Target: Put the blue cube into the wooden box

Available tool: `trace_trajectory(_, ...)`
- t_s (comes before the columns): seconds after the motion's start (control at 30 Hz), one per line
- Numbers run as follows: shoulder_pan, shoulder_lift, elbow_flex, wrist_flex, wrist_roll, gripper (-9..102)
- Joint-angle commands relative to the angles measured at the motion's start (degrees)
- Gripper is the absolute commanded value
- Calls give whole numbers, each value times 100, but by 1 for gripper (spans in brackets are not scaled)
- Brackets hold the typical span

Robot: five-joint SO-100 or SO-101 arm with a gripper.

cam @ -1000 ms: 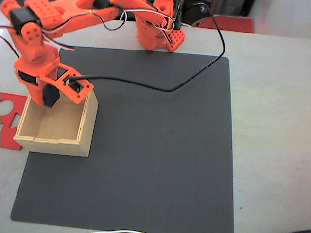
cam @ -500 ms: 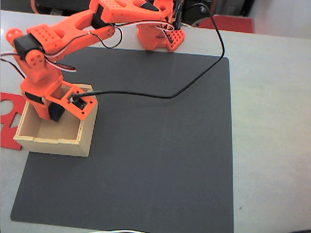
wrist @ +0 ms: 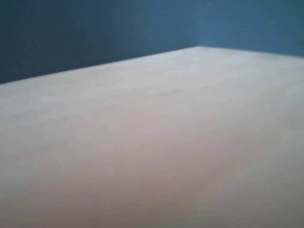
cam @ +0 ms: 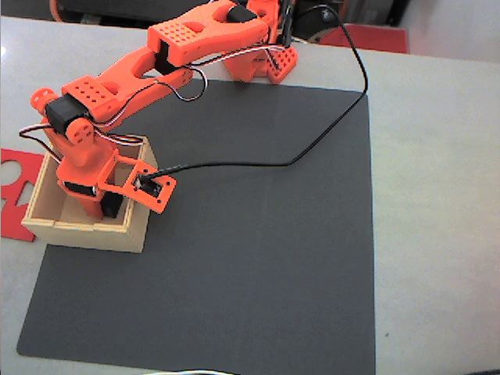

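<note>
A: Blue cube (cam: pixel 112 205) — a dark block at the claw's tip, low inside the wooden box (cam: pixel 125 231), near its right wall in the fixed view. Prob the cube; too small to be sure.

B: Claw (cam: pixel 108 208) state?

A: Can't tell. Fingers hidden under the orange wrist, so clenched or released unknown. Dark block seems between or just below them.

B: Changed since 1 s ago?

A: Lots. Was above the box's back rim w/ the dark block up at wall height. Half a sec ago partly down. Now sunk well inside, wrist still above the rim line, arm stretched out further toward the box. Box itself not shifted.

B: Meaning for the task?

A: Carry done, lowering nearly done, by the look of it. Left to do: let go, lift out clear of the walls. Wrist view agrees: pale plywood very close, blurred, w/ bluish shadowed wall behind.

B: Counts?

A: 1 cube, if that's it. 1 box. 1 arm, 1 claw. Outward from the claw: 1 black mat (cam: pixel 258 258) under the box and off to the right, 1 black cable (cam: pixel 328 129) looping from the wrist to the back, 1 red cut-out sheet (cam: pixel 14 195) just left of the box, 1 more red flat piece (cam: pixel 375 36) far back right, past the arm's base.
</note>
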Motion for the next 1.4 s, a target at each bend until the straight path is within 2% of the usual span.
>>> trace_trajectory(0.0, -53, 167, -211, 70, -26, 21)
trace_trajectory(0.4, -44, 1723, 229, 88, 0, 19)
trace_trajectory(0.63, -229, 2883, 826, 88, 9, 0)
trace_trajectory(0.7, -325, 3349, 1187, 88, 70, 0)
trace_trajectory(0.93, -809, 5704, 2479, 88, 334, 0)
trace_trajectory(1.13, -1775, 8271, 3727, 70, 396, 0)
trace_trajectory(1.37, -2769, 10485, 4843, 62, 325, 0)
